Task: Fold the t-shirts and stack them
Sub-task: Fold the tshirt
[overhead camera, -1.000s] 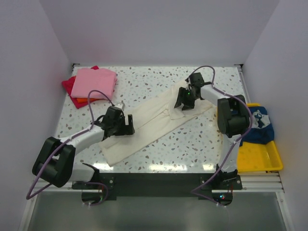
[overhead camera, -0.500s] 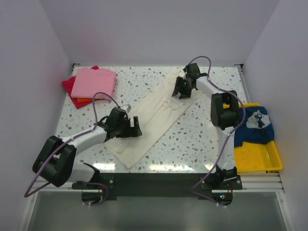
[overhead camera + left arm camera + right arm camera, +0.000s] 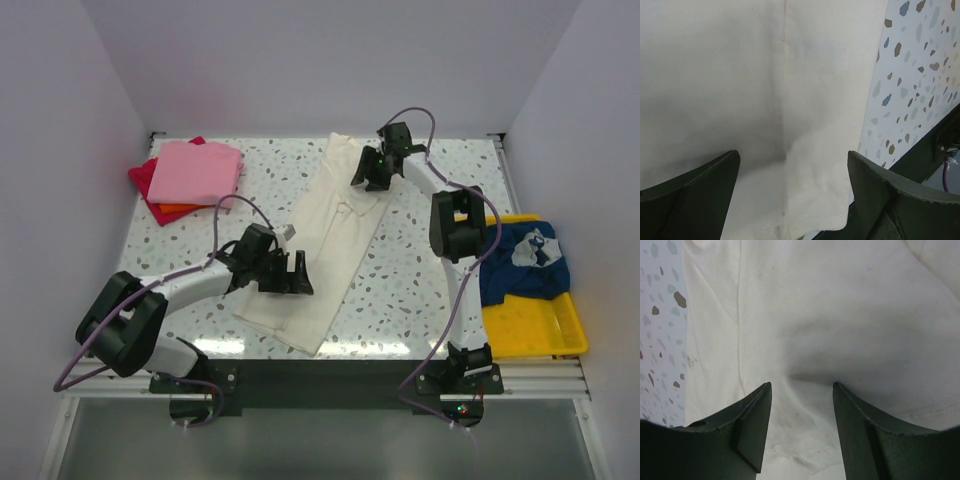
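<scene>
Here's the cream t-shirt [image 3: 335,235], stretched in a long folded strip across the speckled surface [image 3: 420,270], running from the far middle down toward the near edge, slightly angled. The left end effector [image 3: 293,277] sits low on the near part of that strip, around the middle of its width. From the left wrist view its jaws are spread wide, the cream cloth lies flat between them with a seam running down the middle, and nothing is pinched. Up at the far end, the right end effector [image 3: 365,175] is down on the shirt's upper part, near the collar area. The right wrist view shows its jaws apart with a narrower gap, pale cloth puckering into a shadowed crease just between the fingers [image 3: 747,425], not clamped. Over in the far left corner there's the stack: the pink shirt [image 3: 195,172] folded on top, the red one [image 3: 143,178] peeking out to its left, and a sliver of the orange one [image 3: 168,211] at the near edge. Off to the right, the navy shirt [image 3: 525,262] with white print lies crumpled in the yellow tray [image 3: 530,325], spilling over its left side
</scene>
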`<state>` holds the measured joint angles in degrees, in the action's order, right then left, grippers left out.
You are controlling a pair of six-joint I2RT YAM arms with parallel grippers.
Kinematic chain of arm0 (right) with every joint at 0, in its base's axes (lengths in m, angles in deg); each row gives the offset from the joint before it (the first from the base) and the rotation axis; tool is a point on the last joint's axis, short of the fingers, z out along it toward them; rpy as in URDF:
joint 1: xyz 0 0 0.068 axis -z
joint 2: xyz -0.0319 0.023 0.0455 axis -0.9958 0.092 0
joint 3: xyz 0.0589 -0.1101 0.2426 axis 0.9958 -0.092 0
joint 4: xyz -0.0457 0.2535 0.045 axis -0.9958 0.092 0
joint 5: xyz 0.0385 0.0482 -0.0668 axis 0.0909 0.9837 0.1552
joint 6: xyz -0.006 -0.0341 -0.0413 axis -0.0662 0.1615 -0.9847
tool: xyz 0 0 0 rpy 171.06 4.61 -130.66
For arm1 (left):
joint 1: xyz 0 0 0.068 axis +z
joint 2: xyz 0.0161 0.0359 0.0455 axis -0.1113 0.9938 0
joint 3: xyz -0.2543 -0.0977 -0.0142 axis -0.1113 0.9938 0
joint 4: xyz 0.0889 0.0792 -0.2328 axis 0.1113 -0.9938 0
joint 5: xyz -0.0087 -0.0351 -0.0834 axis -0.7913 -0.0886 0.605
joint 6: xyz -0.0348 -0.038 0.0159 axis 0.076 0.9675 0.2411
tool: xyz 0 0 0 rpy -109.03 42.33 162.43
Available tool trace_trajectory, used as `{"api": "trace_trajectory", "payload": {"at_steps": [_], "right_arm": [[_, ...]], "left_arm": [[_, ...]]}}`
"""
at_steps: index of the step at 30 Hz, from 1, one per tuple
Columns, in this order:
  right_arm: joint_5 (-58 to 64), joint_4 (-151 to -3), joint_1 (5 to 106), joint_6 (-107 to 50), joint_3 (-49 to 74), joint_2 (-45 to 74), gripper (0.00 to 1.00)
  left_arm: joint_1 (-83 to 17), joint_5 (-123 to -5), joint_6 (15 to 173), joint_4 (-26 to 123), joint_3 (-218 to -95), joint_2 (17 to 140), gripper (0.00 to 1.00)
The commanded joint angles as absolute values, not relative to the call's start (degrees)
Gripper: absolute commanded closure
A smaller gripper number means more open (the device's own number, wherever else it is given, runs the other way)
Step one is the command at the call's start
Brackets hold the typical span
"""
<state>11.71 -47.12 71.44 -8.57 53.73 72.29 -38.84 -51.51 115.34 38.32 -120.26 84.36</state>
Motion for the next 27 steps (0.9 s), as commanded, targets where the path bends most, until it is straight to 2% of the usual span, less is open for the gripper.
{"api": "trace_trajectory", "payload": {"at_steps": [1,7,17,27], "right_arm": [[13.5,-48.1,71.4,-8.5,55.3,71.9,0.43],[17.5,-50.0,71.4,-7.6,55.2,66.6,0.43],[17.1,-50.1,71.1,-9.5,43.4,58.5,0.43],[14.9,-51.1,71.0,-10.2,38.8,59.8,0.44]], "left_arm": [[-39.2,-50.1,113.9,33.0,-122.5,82.6,0.06],[-39.2,-49.8,113.5,31.2,-124.4,81.7,0.06],[-40.0,-47.7,114.5,30.8,-122.2,80.3,0.05],[-41.5,-47.8,117.3,32.1,-120.7,83.0,0.05]]}}
